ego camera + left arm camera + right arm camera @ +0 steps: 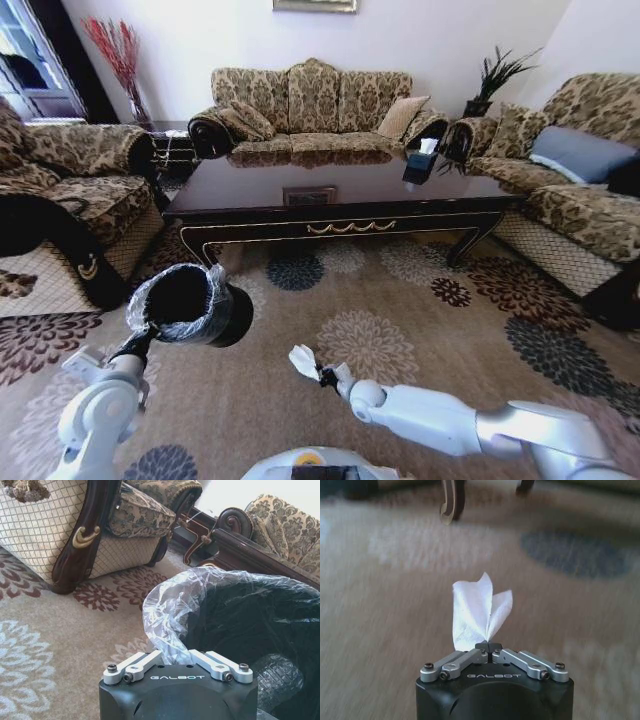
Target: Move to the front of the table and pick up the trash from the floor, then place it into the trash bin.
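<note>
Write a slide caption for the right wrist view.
Right gripper shut on a crumpled white paper scrap above the patterned beige carpet.

carpet (395,580) blurred, trash bin (260,645) cut off (right edge)

Bright daylight; the glossy dark brown wooden table (340,185) mirrors the sofas. Head view bends at edges; right wrist view's floor is motion-blurred.

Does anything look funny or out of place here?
Yes. The trash bin is not standing on the floor: the left hand grips its plastic-lined rim and holds it up, tipped on its side above the carpet. The right hand pinches a crumpled white piece of trash, not yet in the bin.
</note>
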### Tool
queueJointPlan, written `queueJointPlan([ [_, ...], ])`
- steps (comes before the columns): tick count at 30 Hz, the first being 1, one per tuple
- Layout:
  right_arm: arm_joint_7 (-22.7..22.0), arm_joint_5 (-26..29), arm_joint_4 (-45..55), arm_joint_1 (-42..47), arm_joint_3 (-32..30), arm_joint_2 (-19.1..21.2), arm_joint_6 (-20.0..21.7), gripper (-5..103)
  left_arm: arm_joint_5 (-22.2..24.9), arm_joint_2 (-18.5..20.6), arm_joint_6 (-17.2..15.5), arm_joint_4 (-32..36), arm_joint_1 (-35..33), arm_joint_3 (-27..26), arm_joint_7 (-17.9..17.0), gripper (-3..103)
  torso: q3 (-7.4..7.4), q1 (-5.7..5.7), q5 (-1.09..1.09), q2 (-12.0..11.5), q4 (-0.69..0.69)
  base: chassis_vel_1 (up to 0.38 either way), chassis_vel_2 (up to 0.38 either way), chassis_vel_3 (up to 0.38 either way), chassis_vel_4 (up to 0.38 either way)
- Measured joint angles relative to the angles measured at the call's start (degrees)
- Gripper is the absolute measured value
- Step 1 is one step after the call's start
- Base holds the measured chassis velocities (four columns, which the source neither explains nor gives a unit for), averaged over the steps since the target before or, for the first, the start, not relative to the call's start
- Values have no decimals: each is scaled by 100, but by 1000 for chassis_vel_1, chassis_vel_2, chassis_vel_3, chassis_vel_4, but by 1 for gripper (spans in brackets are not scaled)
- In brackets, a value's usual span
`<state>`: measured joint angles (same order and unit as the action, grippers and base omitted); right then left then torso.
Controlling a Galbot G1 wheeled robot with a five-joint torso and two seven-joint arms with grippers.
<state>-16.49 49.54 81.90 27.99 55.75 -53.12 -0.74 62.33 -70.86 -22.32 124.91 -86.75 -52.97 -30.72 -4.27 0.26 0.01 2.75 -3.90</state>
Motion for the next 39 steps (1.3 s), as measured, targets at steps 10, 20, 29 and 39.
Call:
queueJointPlan([
  [10,1174,-679,564,-1703,-623,185,-960,0,-103,70,9,-183,64,289,64,3,0,0,-2,0,1,0,0,0,0],
  [20,1477,-370,717,-2701,-751,-296,-1398,0,-93,152,9,-248,97,354,-35,3,0,0,-1,1,0,0,0,0,0],
  [29,1438,-84,665,-3435,-45,-1289,-1405,0,-45,185,-25,-251,163,343,-24,3,0,0,-2,1,1,0,0,0,0],
  [39,1410,-26,531,-3846,700,-2311,-1444,0,27,202,-35,-355,260,325,-20,3,1,1,-3,1,-1,0,0,0,0],
])
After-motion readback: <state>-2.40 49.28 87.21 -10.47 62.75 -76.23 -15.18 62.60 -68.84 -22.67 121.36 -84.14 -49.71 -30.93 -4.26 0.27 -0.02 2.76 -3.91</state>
